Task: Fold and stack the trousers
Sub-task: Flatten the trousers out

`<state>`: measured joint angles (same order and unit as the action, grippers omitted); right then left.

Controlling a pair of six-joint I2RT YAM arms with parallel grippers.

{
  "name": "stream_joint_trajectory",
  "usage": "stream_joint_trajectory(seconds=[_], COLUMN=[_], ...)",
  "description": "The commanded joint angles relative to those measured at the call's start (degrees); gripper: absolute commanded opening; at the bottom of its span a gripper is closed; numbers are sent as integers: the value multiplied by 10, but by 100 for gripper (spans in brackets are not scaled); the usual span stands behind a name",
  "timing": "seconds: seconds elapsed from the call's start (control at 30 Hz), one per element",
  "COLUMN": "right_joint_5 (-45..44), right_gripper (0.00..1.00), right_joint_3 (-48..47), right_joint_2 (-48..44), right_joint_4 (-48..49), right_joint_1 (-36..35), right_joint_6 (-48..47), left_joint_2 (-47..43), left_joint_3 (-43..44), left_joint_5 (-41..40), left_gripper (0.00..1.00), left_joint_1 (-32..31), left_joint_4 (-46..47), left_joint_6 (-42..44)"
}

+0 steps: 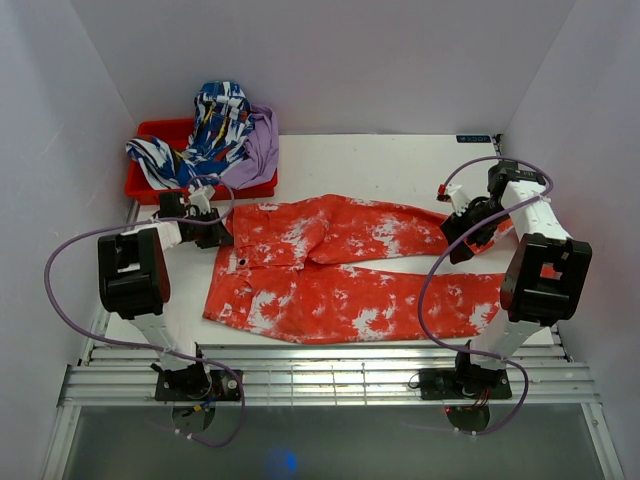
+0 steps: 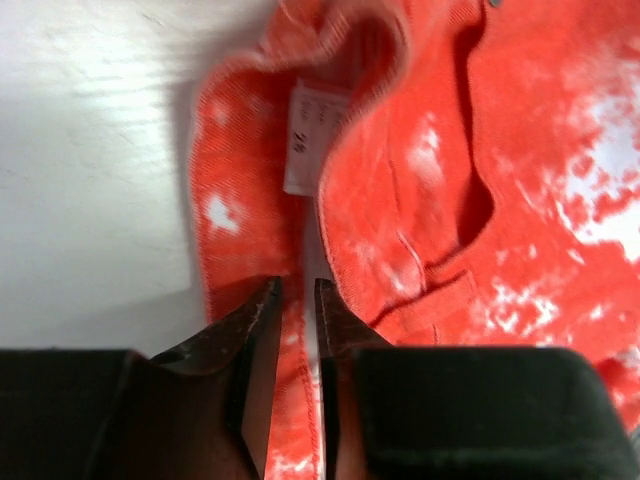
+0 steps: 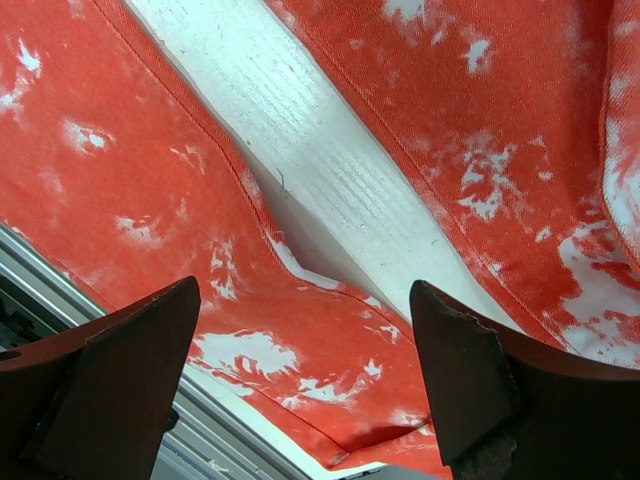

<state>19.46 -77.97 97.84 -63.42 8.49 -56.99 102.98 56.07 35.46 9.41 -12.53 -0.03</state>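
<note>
Trousers (image 1: 340, 270) spread flat on table (image 1: 380, 160), waistband edge at near-closed jaws of left gripper (image 2: 297, 300); leg ends below wide-open jaws of right gripper (image 3: 305, 330).

I see pale lavender-grey walls (image 1: 330, 60) boxing three sides, white tabletop (image 1: 380, 165) evenly lit, soft glare. Slatted metal rails (image 1: 330, 372) along near edge, dull grey strip (image 1: 400, 450) below them, can't tell what.

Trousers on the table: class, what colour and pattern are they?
The trousers are orange-red with white tie-dye blotches, clearest in the top external view.
</note>
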Motion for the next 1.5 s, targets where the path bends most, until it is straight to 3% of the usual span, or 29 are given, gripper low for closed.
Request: stream_joint_trajectory(seconds=[0.0,0.13,0.27,0.5,0.67,0.8,0.97,1.13,1.33,1.43,1.47], right_joint_5=[-2,-1,0,3,0,2,3,1,0,-1,-2], right_gripper=[91,91,91,91,91,91,91,91,91,90,90], right_joint_3=[2,2,1,2,2,5,5,5,5,5,5], right_joint_2=[-17,-18,-16,-16,-18,-19,-17,-18,-16,-13,-13], right_joint_4=[4,2,1,1,0,1,1,0,1,3,3], right_joint_1=[-3,-3,-3,-3,-3,-3,-3,-3,-3,-3,-3], right_joint_6=[7,5,5,4,0,-1,0,0,0,0,0], left_joint_2=[-51,-81,-92,-98,-77,-52,-37,-20,6,9,6], left_joint_3=[-36,-37,-39,-57,-57,-62,-69,-67,-60,-52,-46], left_joint_5=[92,122,132,167,182,237,292,263,281,283,281], left_gripper=[32,35,47,56,59,57,59,62,52,34,23], left_joint_1=[0,1,0,0,18,59,66,66,61,61,61], left_joint_4=[35,28,20,37,23,16,7,1,8,7,-2], left_joint_6=[-5,-4,-11,-41,-51,-65,-52,-42,-38,-38,-36])
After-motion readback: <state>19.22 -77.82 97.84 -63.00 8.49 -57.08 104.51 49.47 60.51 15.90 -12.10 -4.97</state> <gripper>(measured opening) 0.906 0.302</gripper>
